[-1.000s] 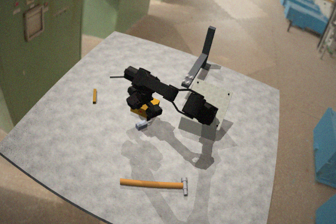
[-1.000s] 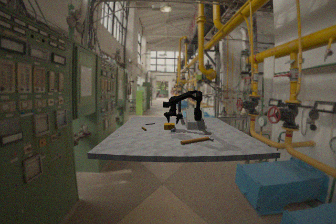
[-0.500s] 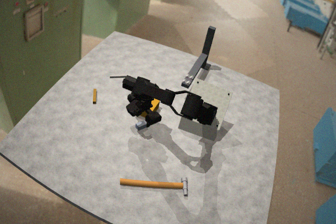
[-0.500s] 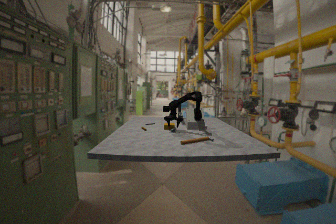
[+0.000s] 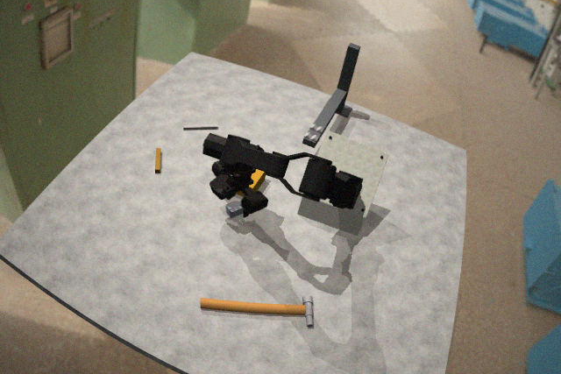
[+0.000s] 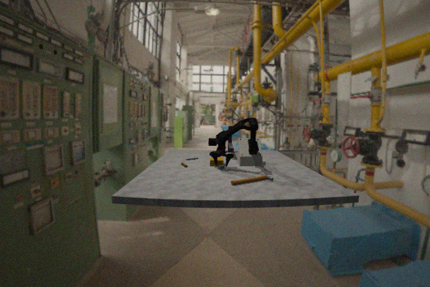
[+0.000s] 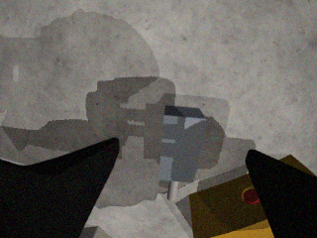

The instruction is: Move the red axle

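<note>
Zero in the grip, jaws wide open over the blue-grey pin tool (image 5: 234, 209) (image 7: 184, 149) – red axle (image 7: 251, 196) sits in the yellow beam (image 5: 258, 179) (image 6: 212, 162) (image 7: 218, 215) beside it. I'd guess grabbing the tool is next, so center it, close square, and keep that near finger off the beam – a nudge ruins things

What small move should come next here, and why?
Probably ease the open end effector slightly lower, watching the yellow beam: the blue-grey block with a pin appears between its fingers in the wrist view, ungripped, while one finger overlaps the beam, where the red axle still sits.
</note>
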`<state>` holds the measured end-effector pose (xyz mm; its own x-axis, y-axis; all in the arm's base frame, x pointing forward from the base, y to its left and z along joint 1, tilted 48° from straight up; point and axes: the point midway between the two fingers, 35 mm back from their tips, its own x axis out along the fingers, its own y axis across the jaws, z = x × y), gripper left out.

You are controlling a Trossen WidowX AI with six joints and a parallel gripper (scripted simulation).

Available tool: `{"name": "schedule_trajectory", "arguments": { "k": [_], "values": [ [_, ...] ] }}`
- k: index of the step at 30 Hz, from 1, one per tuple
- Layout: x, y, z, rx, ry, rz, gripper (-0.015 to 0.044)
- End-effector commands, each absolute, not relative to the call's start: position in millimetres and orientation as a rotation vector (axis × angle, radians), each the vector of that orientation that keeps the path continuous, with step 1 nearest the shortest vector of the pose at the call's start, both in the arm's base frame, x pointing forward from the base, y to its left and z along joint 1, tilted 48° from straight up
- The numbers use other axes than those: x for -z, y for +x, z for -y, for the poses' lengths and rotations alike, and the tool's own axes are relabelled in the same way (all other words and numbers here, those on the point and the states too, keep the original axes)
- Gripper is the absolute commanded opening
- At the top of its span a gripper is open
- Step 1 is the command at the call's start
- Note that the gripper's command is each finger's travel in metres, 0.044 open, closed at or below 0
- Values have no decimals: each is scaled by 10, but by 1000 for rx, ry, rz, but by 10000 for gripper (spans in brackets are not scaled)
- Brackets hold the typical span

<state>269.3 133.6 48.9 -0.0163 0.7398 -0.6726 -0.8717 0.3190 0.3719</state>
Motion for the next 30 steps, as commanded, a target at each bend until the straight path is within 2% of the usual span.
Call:
{"name": "schedule_trajectory", "arguments": {
  "k": [1,11,25,30],
  "values": [
    [-427,2670,-1398,-1292,-169,-936,440],
    [-341,2659,-1500,-1293,-168,-935,440],
    [-341,2659,-1500,-1293,-168,-935,72],
    [-341,2659,-1500,-1293,-168,-935,39]
  ]
}}
